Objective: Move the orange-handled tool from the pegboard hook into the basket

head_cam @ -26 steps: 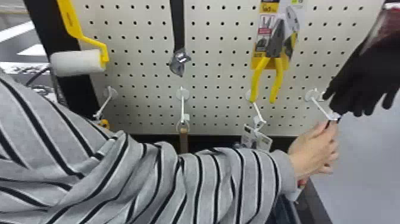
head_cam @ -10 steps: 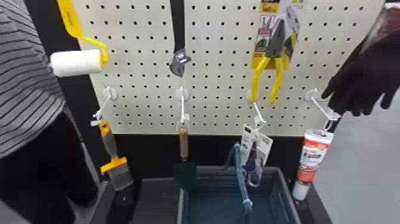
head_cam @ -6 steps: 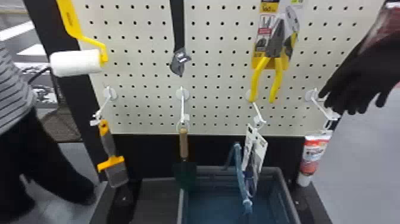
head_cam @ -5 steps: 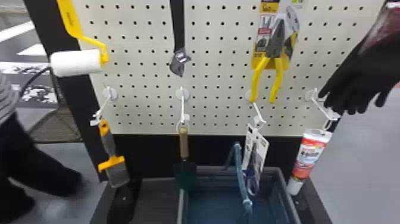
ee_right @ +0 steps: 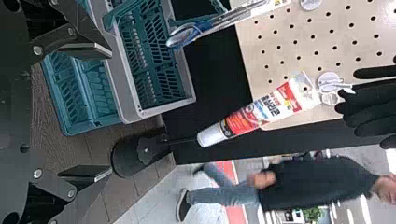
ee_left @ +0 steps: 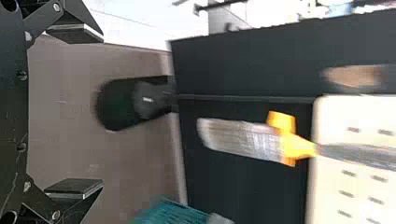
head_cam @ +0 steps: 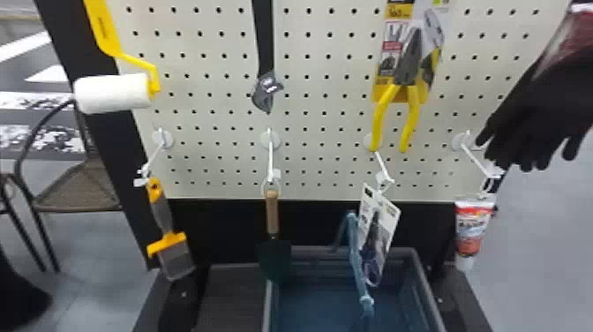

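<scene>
You're seeing the basket (head_cam: 422,278) standing below the pegboard (head_cam: 212,123), its blue handle (head_cam: 358,265) rising. Your left gripper (ee_left: 74,112) and right gripper (ee_right: 88,112) are facing the pegboard, jaws spread, released. The orange-handled tool (head_cam: 168,240) is hanging from its hook (head_cam: 152,158), ahead of your left jaws, apart.

Red-and-white tube (ee_right: 254,114) on a white hook (ee_right: 337,86) beside a black glove (ee_right: 373,102), grey-rimmed basket (ee_right: 156,110), fingers (ee_right: 84,50) wide apart
</scene>
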You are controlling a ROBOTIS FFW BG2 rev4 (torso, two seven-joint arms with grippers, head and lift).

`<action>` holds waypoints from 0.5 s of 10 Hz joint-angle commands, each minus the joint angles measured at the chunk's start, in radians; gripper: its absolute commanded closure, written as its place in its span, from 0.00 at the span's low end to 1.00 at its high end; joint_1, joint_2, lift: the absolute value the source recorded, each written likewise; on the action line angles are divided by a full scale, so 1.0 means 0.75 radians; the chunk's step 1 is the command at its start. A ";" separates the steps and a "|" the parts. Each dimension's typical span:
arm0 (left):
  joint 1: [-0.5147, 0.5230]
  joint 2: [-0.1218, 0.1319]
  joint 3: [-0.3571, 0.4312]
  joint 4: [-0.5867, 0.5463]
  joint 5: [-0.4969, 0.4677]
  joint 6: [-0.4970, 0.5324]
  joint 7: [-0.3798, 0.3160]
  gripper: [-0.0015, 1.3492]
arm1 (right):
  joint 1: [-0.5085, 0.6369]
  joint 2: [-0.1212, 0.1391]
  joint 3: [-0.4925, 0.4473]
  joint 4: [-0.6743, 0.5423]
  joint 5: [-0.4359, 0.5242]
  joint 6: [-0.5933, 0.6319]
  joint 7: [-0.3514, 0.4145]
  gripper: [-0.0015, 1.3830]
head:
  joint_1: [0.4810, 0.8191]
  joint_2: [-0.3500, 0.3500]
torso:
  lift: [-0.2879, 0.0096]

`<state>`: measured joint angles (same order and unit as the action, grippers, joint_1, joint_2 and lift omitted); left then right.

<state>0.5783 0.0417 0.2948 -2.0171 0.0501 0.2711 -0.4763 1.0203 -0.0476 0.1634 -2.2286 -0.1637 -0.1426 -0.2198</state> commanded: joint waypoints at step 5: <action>-0.140 0.034 0.014 -0.179 0.011 0.044 -0.228 0.05 | 0.021 -0.047 -0.003 -0.048 0.026 -0.008 0.066 0.29 | 0.20 0.50 | 0.63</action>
<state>0.4891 0.0625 0.3084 -2.1470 0.0606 0.3019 -0.6501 1.0356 -0.0836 0.1611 -2.2640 -0.1437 -0.1505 -0.1698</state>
